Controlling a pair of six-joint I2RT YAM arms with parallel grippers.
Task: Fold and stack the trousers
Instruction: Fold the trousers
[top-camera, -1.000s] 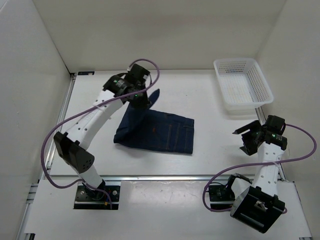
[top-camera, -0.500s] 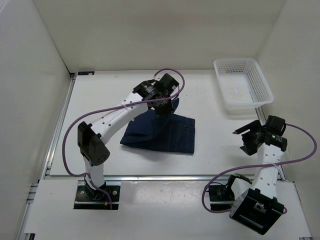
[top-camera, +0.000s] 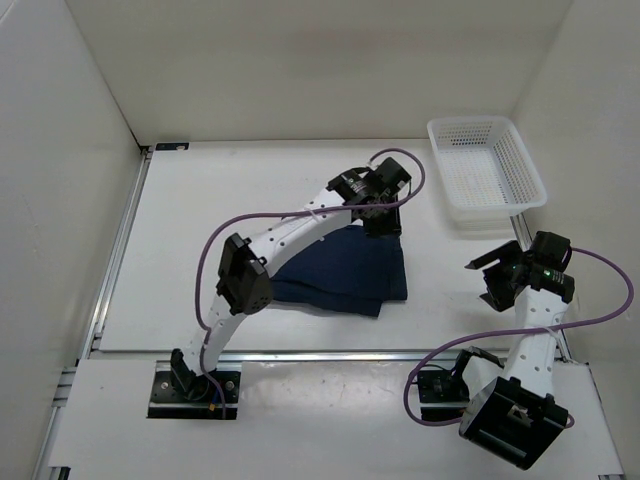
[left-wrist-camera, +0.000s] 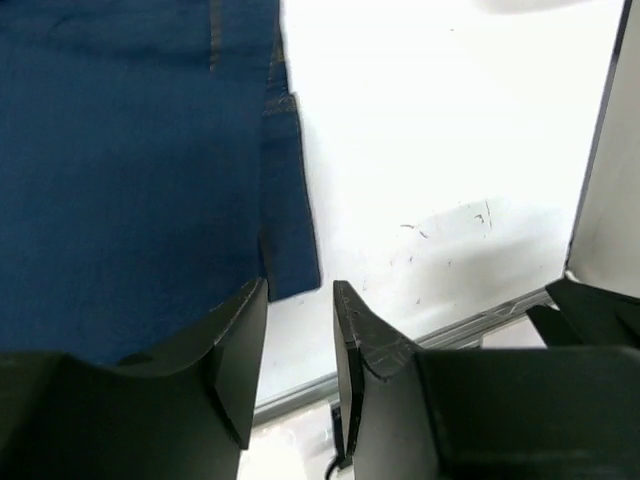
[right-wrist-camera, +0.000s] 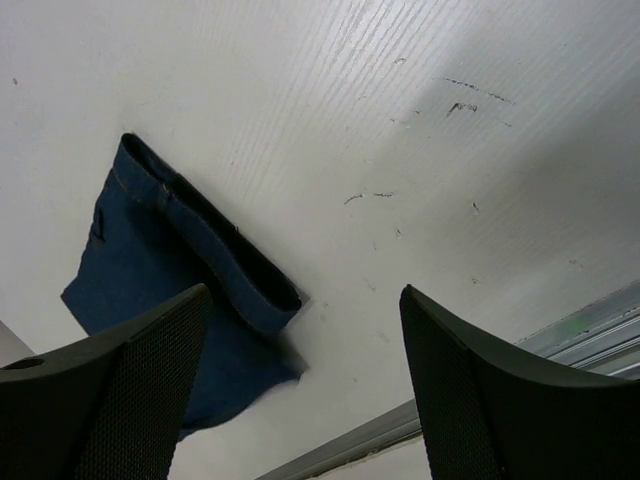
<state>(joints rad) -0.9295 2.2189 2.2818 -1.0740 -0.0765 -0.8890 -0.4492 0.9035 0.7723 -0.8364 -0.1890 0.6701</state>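
- Trousers (top-camera: 345, 272) — dark navy denim, folded into a flat packet. They lie mid-table, a little toward the near edge, with a stitched edge on the right side.
- Left gripper (top-camera: 385, 218) — over the packet's far right corner. Its fingers stand a narrow gap apart, bare table (top-camera: 200, 210) shows through, and no cloth is seen between them.
- Right gripper (right-wrist-camera: 305, 292) — spread wide and holding nothing, near the right edge and apart from the denim.
- White mesh basket (top-camera: 480, 213) — far right corner.
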